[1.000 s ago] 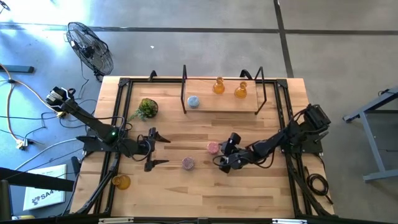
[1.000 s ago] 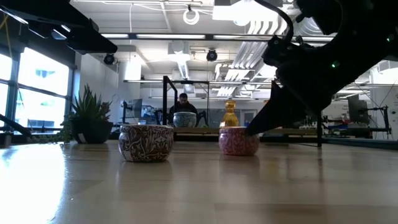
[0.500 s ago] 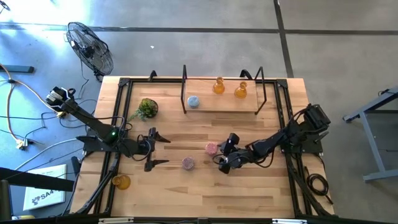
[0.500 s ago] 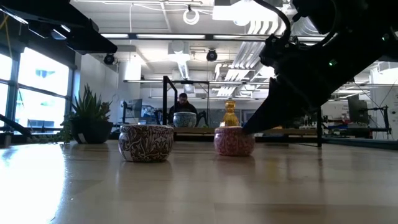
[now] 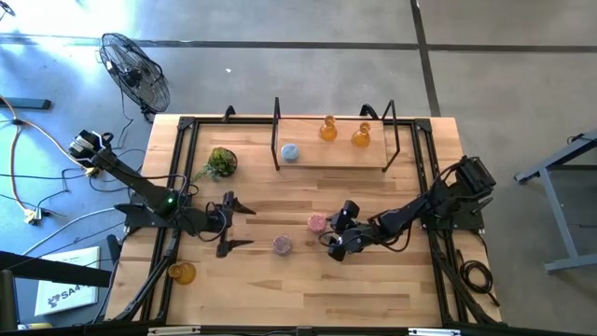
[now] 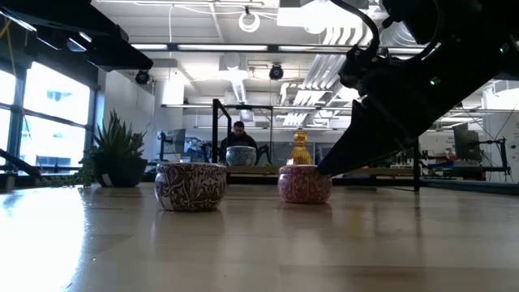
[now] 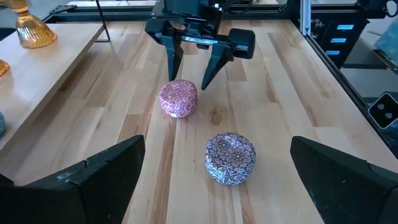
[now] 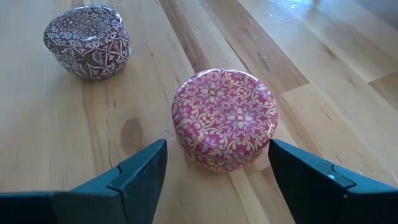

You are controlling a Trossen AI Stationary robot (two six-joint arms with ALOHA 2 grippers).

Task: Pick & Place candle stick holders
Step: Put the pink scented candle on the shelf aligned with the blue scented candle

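A pink patterned round candle stick holder [image 5: 318, 222] stands on its base at mid-table. My right gripper [image 5: 327, 230] is open at its right side, one finger on each side of it [image 8: 225, 118]. A lilac round holder [image 5: 282, 245] stands to its near left. My left gripper [image 5: 248, 227] waits wide open left of both and touches nothing. On the raised shelf [image 5: 373, 157] at the far edge stand a pale blue holder [image 5: 290, 152] and two amber ones [image 5: 328, 129] [image 5: 361, 136]. Another amber holder [image 5: 182, 273] stands at the near left corner. My right gripper comes slanting down from the table's right, its two fingers on either side of the pink holder's side wall [image 7: 194, 93]. One fingertip [image 7: 172, 76] lies right at the wall; I cannot tell whether it touches. The holder stands flat on the table.
A small green plant [image 5: 221, 161] stands at the far left. Black shelf posts [image 5: 275, 131] and the black frame rails [image 5: 177, 177] border the work area. A person shows far behind the table in the low view [image 6: 238, 134].
The pink holder has slid a little toward the table's left, staying upright on its base. My right gripper has turned slightly at the wrist beside it, its fingers still open.
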